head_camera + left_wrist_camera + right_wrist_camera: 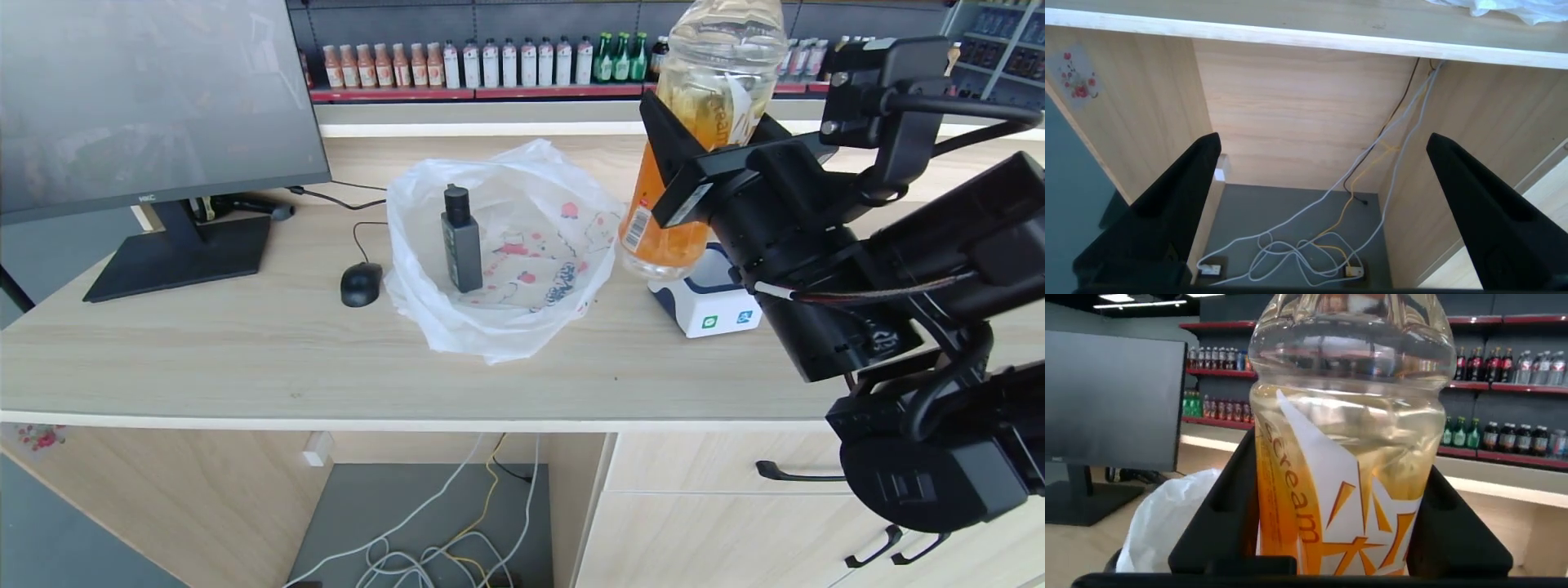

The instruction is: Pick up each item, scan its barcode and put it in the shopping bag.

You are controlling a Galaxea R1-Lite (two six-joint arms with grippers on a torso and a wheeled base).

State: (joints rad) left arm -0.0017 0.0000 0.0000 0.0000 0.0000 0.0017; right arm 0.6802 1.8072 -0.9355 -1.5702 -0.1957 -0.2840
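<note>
Seemingly mid-scan, pinching clear plastic orange-drink bottle (671,233) in right claw (718,131) over white boxy scanner (712,309); next, turn barcode (637,229) toward it.

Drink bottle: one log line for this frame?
right gripper: shut on drink bottle | drink bottle: at scanner | shopping bag: holds grey bottle | left gripper: open, in front of counter

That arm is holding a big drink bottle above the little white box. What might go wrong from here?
1. The right pincer grips the drink bottle around its smooth middle, tilted; it might slip onto the white scanner below.
2. The barcode seems to face sideways, so the scan may miss.
3. The dark bottle stands upright in the floppy shopping bag; dropping the drink in could topple it.
</note>
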